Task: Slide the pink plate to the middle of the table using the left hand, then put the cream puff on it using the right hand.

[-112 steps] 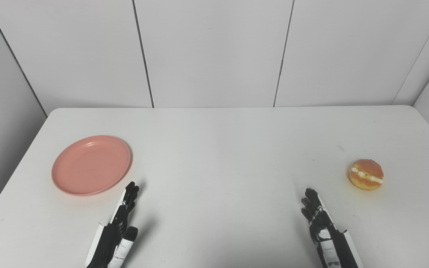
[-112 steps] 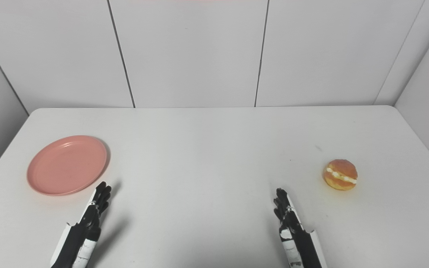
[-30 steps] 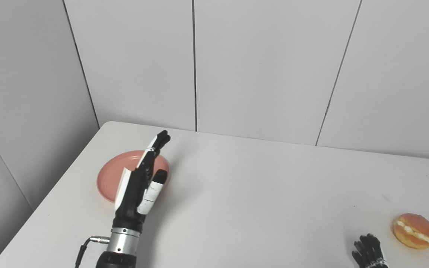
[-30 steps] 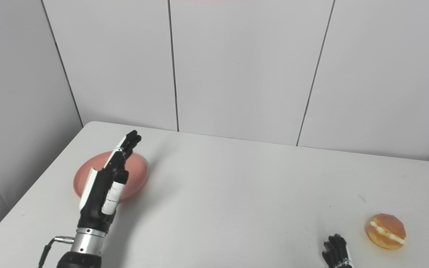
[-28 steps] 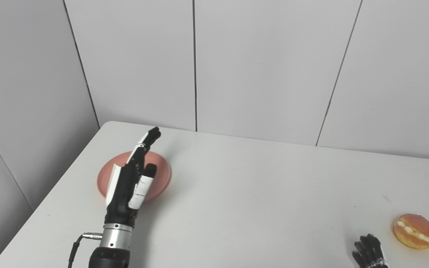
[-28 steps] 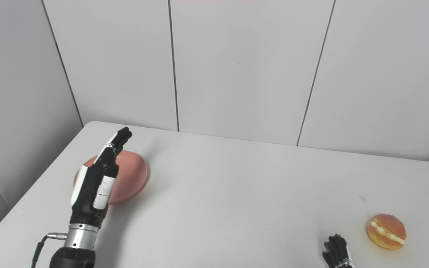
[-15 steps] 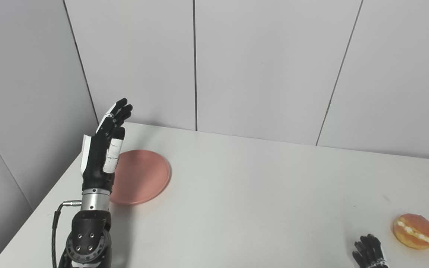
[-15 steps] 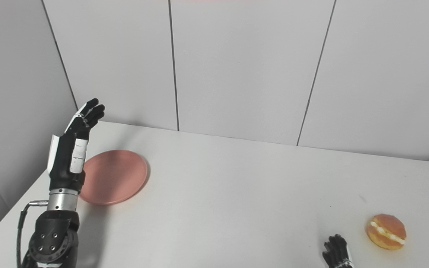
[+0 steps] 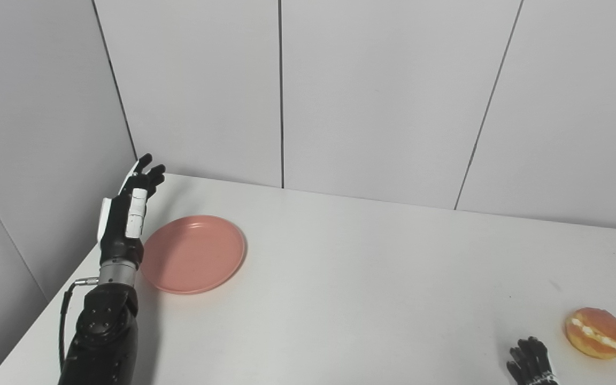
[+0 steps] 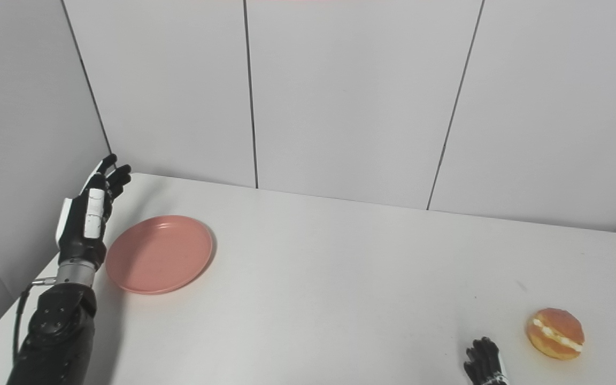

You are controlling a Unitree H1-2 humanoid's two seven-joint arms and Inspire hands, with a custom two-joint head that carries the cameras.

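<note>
The pink plate (image 9: 193, 253) lies flat near the table's far left corner. My left hand (image 9: 126, 214) is raised just left of the plate, over the table's left edge, fingers spread and open, holding nothing and not touching the plate. The cream puff (image 9: 594, 332), golden with a cream band, sits near the right front of the table. Only the fingertips of my right hand (image 9: 531, 360) show at the bottom edge, left of the puff and apart from it; whether it is open or shut cannot be seen.
The white table (image 9: 351, 278) stands in a corner of grey panel walls: a side wall (image 9: 30, 133) close to my left hand and a back wall (image 9: 383, 96). A cable hangs from my left forearm (image 9: 106, 331).
My left hand has swung from over the plate to its left side, past the table edge, and dropped a little. The plate, the puff and the right hand have stayed put.
</note>
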